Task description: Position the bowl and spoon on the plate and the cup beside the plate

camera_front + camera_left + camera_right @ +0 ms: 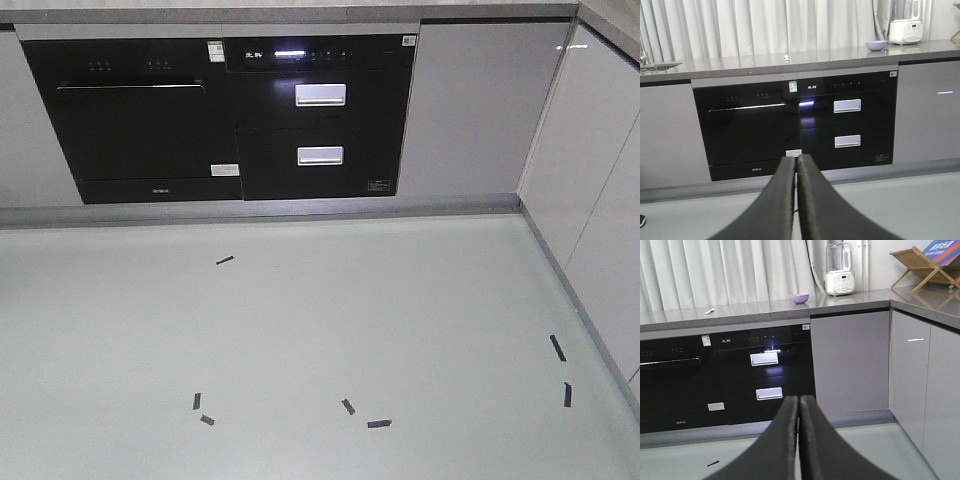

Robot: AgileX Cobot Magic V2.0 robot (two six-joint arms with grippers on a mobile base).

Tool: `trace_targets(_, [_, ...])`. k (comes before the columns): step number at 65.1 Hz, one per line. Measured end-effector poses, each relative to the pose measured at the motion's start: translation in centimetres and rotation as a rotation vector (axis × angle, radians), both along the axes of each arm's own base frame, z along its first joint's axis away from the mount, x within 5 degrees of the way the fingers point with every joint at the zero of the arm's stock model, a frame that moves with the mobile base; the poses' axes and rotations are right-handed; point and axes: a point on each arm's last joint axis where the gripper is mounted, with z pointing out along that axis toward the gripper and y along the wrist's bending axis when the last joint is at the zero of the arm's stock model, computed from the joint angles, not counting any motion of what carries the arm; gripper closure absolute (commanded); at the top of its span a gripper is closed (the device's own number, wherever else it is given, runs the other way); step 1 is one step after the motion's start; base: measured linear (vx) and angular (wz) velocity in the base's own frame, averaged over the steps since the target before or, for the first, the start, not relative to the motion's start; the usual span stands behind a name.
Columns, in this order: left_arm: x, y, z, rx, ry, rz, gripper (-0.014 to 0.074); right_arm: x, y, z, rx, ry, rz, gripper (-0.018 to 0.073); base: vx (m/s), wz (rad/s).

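Closest to you, the left gripper (796, 160) has its two black fingers pressed together along their length with nothing between them. The right gripper (799, 400) looks the same, tips touching and empty. Both hang above the pale floor (320, 320), which carries short black tape marks (379, 423) scattered in a loose ring. Past the floor you face grey cabinets with two black built-in appliances side by side. An oven-like unit (130, 120) sits on the left, and touching its right side is a drawer unit (360, 120) with two silver handles (320, 95) under a lit control strip. Above them runs the grey countertop (740, 65). The spoon (709, 311) lies flat on it, roughly above where the two appliances meet; it is too small for you to tell which way it points. The bowl (799, 298) stands upright on the same countertop, well to the right of the spoon and near a white blender (839, 270). On the corner counter to the right is a bamboo rack (920, 265), and a white curtain (765, 25) hangs behind everything.
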Motion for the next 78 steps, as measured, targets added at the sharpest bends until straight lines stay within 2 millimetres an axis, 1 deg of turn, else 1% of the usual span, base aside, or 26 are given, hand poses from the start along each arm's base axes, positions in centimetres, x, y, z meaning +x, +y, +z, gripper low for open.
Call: trace_targets(78, [0.00,0.00,0.00,0.000,0.000,0.000,0.0602,0.00,0.00,0.00,0.000,0.000,0.000,0.0561,0.00,0.00])
